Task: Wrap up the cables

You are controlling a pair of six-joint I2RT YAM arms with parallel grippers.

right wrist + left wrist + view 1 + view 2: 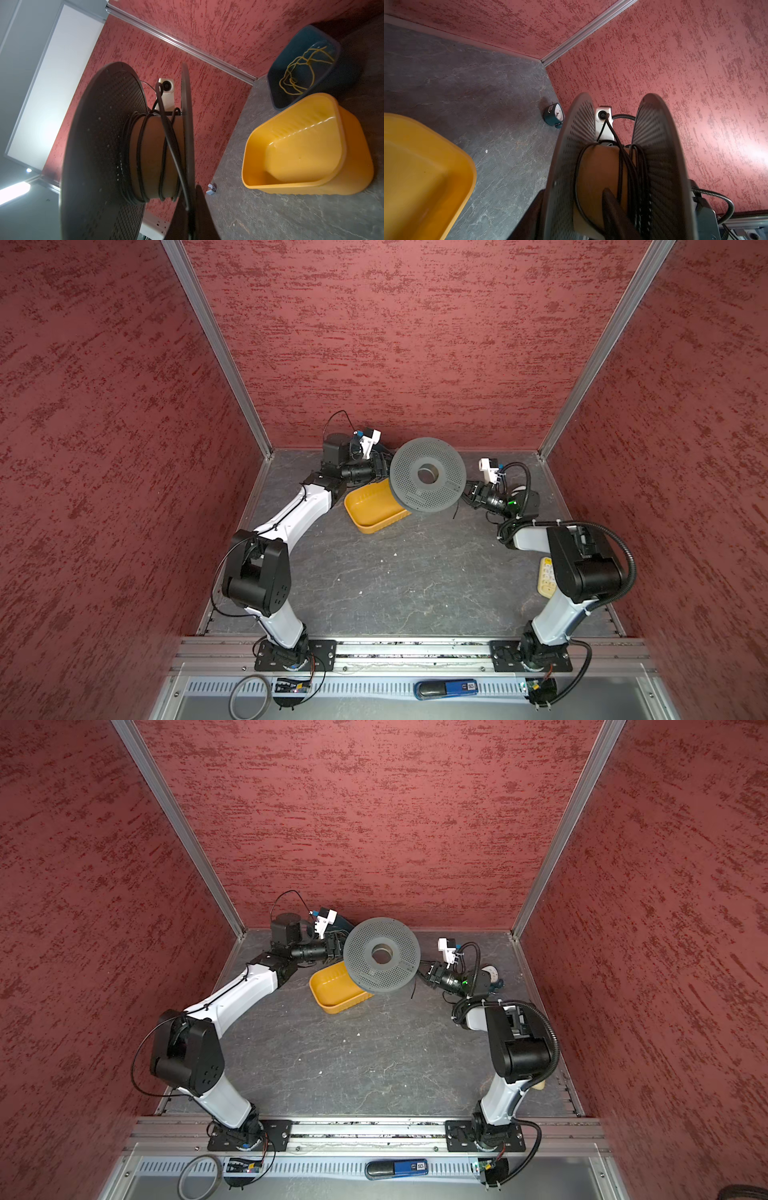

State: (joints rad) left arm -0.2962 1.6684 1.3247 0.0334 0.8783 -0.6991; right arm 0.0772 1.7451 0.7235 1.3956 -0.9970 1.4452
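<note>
Hanging between the two grippers, a grey spool (409,493) tipped over one end of the yellow tray (368,512). The black cord (164,128) was looped round the spool's brown middle, and a short end hung down by the right gripper (468,489). That gripper was squeezed tight at the spool's rim; whether it pinched cord or rim was hard to see. The left gripper (381,469) had its jaws apart, one on each side of a spool disc.

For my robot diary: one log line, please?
spool: aloft near yellow tray | cord: wound on spool | left gripper: open | right gripper: shut on spool
</note>
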